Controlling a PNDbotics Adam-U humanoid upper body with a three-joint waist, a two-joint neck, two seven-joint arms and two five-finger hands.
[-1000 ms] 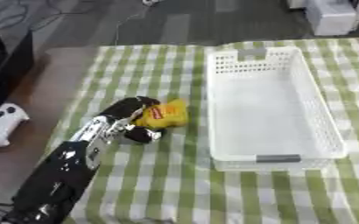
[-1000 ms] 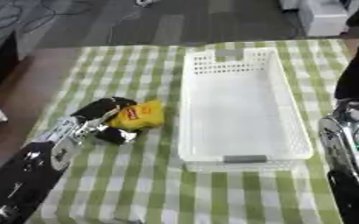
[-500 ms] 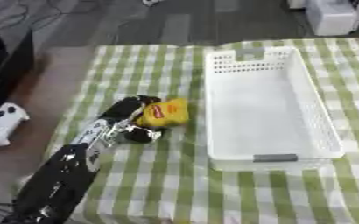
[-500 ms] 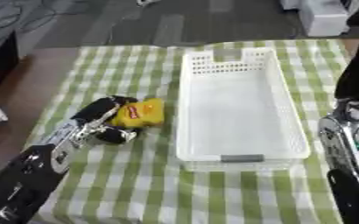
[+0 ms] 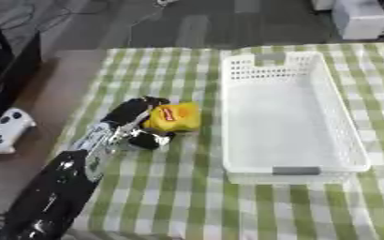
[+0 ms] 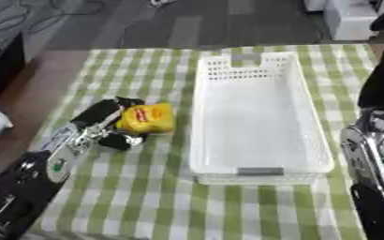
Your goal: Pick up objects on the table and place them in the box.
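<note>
Bench (image 5: 187, 206) under a green-and-white checked cloth fills most of the frame, with grey floor beyond it at the top. Right of centre sits a long white plastic box (image 5: 290, 110) with perforated walls, nothing visible inside it. Left of centre lies a yellow bottle (image 5: 175, 117) with a red label, just beside the box's left wall but apart from it. The robot's left arm rises from the lower left corner, and its left hand (image 5: 134, 123) has dark fingers curled round the bottle's left edge, with one above it and a dark fingertip below it. Compared with a second ago, the bottle and hand sit in much the same spot beside the box; any change is slight. At the left edge of the frame, off the cloth, rests a white game controller (image 5: 3, 131). The right arm shows only at the right edge in the right eye view, and I cannot tell how the right hand (image 6: 375, 129) is held.
</note>
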